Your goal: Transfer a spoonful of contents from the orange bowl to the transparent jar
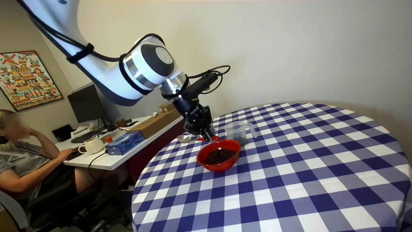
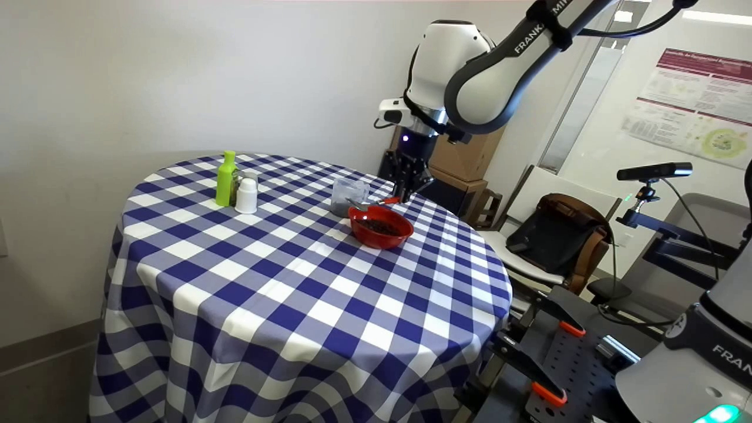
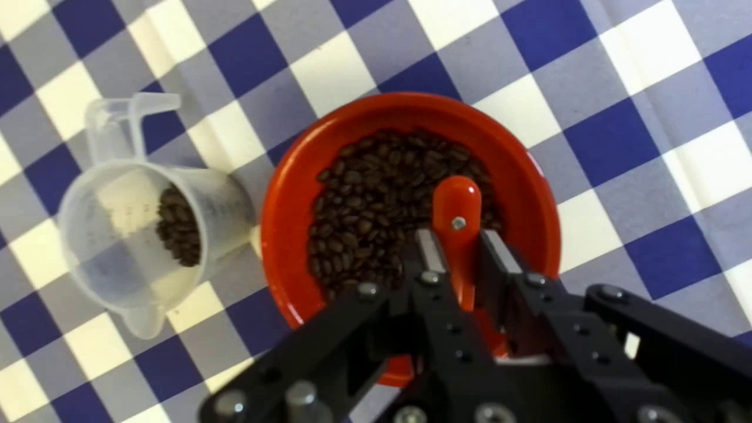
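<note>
Tabletop (image 1: 322,180), check-clothed, bearing one orange bowl (image 3: 288,223), with one upright transparent jar (image 3: 223,194) just beside it, presumably to shorten the carry. One red-handled spoon (image 3: 455,202), clamped narrowly by its handle in the gripper (image 3: 464,251) near the bowl, held about level, likely against spills; load not discernible. Coffee beans (image 3: 376,194), in bowl and, fewer, in jar.

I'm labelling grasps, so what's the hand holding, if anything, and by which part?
The hand holds a metal spoon by its red handle.
</note>
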Robot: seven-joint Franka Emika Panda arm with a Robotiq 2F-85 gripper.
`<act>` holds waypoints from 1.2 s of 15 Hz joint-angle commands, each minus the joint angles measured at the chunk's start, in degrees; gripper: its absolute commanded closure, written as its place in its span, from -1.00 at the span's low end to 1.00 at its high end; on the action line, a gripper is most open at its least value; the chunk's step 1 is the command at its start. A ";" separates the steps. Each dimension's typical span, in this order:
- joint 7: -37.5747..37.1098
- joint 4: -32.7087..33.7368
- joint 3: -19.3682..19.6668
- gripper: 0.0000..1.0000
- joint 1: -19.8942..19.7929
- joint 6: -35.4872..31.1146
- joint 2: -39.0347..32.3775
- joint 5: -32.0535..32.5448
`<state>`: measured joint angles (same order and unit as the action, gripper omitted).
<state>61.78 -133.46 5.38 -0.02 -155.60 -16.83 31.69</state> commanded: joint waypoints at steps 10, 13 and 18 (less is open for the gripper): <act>-33.54 8.92 11.50 0.90 7.87 3.61 -7.17 49.61; -43.39 9.92 12.28 0.90 8.43 3.42 -8.34 59.69; -60.07 10.53 11.05 0.90 9.19 6.00 -8.85 77.90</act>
<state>10.03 -124.09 16.55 7.71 -152.23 -24.78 101.46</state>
